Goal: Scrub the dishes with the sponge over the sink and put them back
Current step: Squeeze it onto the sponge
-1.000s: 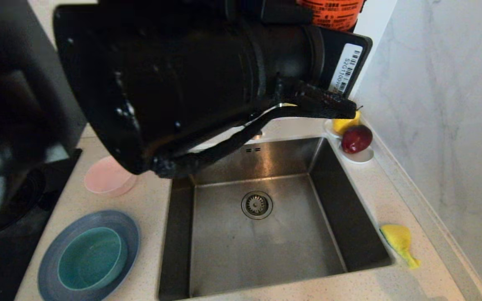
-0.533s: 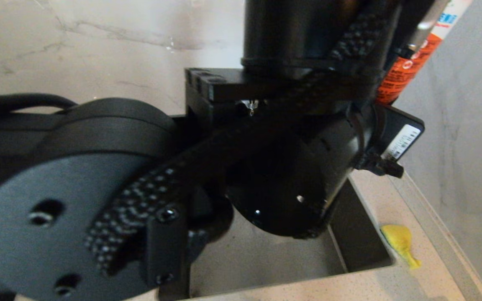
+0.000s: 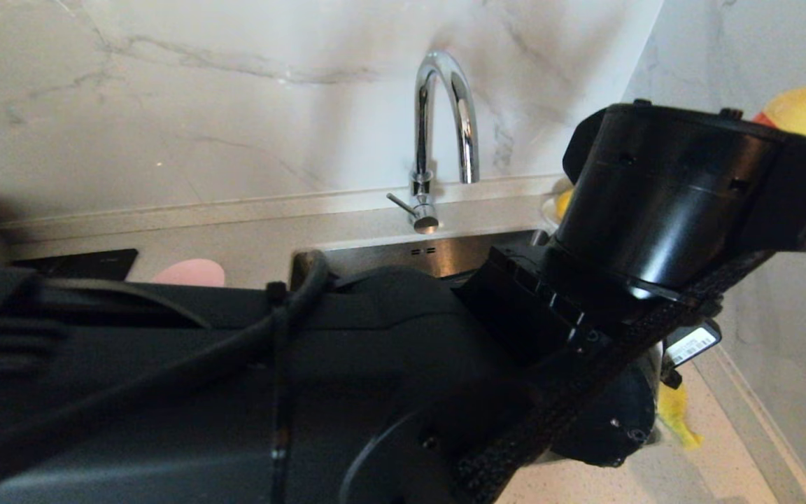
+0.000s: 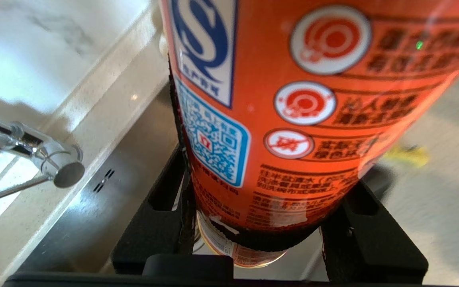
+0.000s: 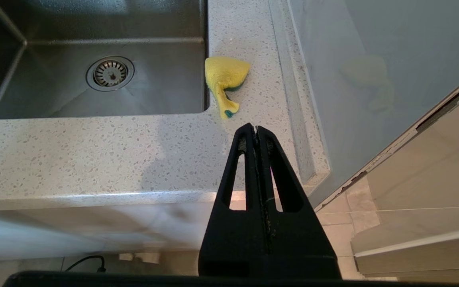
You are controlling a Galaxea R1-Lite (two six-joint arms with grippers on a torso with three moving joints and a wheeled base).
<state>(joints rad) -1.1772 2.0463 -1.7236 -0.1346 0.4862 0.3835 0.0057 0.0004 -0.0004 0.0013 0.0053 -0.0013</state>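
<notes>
Marble walls and a speckled counter (image 5: 94,159) frame the sink (image 5: 54,95), and the sponge (image 5: 224,79) lies on the counter at the sink's edge, just ahead of the right gripper (image 5: 256,128), its long axis running toward those tips. That gripper hangs clenched and empty above the counter. The left gripper (image 4: 253,239), out over the sink, clasps an orange bottle (image 4: 293,99), so the right arm looks nearer and freer to take the sponge.

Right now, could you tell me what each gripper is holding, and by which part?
The left gripper grips an orange bottle around its body, near one end. The right gripper is shut on nothing, short of the sponge.
</notes>
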